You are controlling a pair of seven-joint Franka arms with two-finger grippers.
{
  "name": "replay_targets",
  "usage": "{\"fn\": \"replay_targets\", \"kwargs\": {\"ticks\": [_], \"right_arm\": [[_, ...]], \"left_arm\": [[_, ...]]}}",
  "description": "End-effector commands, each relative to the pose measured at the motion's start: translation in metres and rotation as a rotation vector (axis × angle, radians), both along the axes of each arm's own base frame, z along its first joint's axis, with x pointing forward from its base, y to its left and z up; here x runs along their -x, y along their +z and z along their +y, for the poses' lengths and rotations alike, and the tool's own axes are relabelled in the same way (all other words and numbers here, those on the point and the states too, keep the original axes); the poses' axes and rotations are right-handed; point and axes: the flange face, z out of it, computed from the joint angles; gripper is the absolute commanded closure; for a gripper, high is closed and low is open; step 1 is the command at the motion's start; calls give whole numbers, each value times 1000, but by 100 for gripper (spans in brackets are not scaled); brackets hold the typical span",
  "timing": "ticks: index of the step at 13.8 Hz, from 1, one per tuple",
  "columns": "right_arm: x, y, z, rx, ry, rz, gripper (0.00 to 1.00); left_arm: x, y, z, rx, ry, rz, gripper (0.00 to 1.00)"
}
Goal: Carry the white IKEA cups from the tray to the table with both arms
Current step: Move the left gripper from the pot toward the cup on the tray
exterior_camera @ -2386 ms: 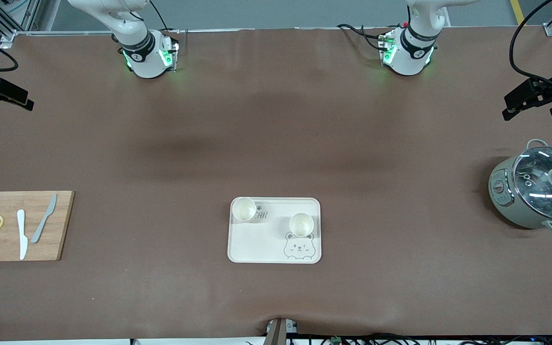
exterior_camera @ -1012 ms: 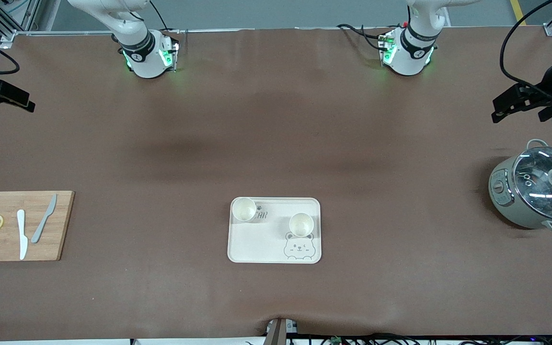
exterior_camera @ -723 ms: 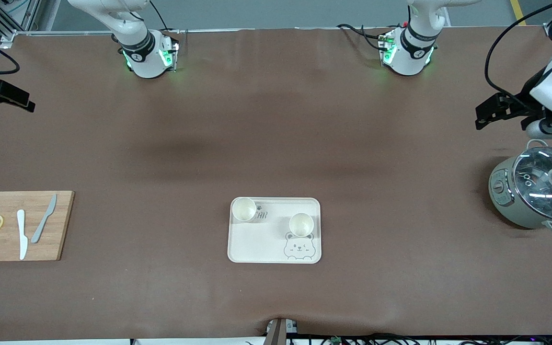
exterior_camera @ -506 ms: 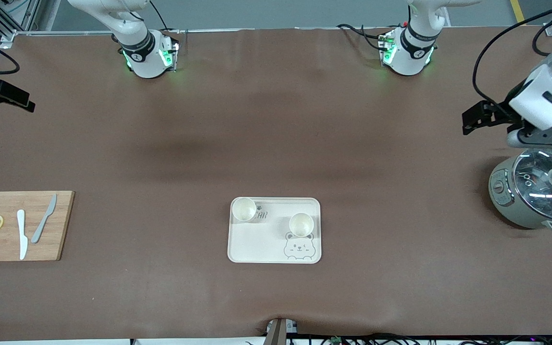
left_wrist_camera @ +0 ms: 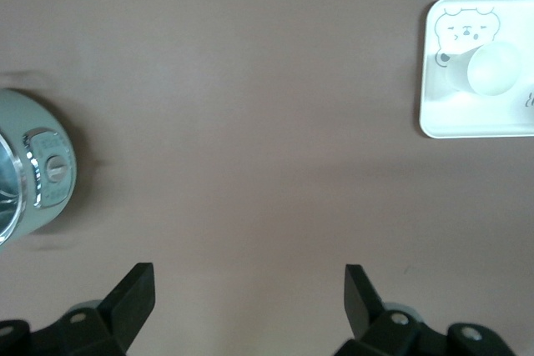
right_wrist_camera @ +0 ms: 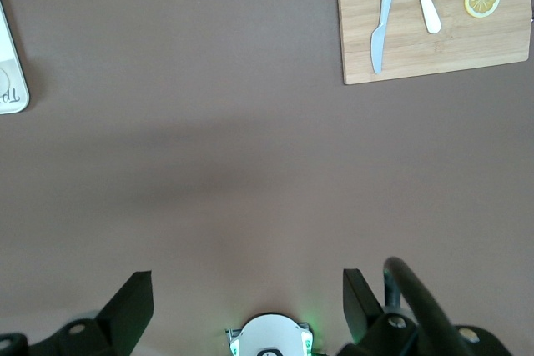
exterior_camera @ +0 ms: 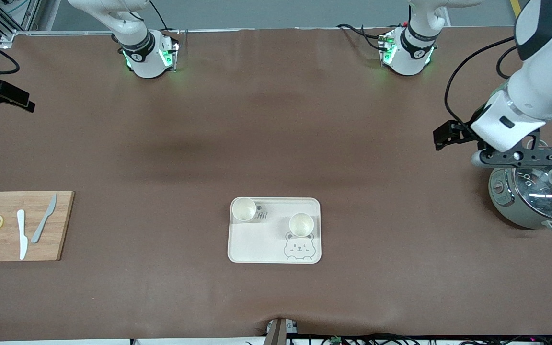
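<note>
Two white cups stand upright, mouths up, on the tray (exterior_camera: pixel 252 244): one cup (exterior_camera: pixel 244 209) in its corner nearer the right arm's end, the other cup (exterior_camera: pixel 301 224) just above the printed bear. The left gripper (left_wrist_camera: pixel 249 298) hangs wide and empty over bare table beside one pot (exterior_camera: pixel 534 191). The right gripper (right_wrist_camera: pixel 248 299) waits wide and empty over the table's edge; one board (exterior_camera: pixel 19 225) carries two knives and two lemon slices.

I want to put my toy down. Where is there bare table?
Bare brown table lies between the cutting board and the tray, and between the tray and the pot. The tray holds two cups; the board holds knives and lemon slices.
</note>
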Motion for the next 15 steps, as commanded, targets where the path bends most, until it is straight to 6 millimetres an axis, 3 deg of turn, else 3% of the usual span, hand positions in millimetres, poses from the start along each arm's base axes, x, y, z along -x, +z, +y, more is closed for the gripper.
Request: {"fn": "replay_targets", "kwargs": {"ticks": [1, 8, 12, 15], "right_arm": [[-1, 5, -4, 3, 5, -6, 0], [-4, 0, -4, 2, 5, 3, 0], [-4, 0, -2, 2, 10, 4, 0], [-4, -1, -4, 2, 5, 7, 0]], "left_arm": [[-6, -11, -25, 24, 19, -3, 0], [-23, -74, -95, 40, 129, -8, 0], [-30, -100, -121, 57, 188, -25, 0], [-39, -131, -143, 77, 213, -43, 0]]}}
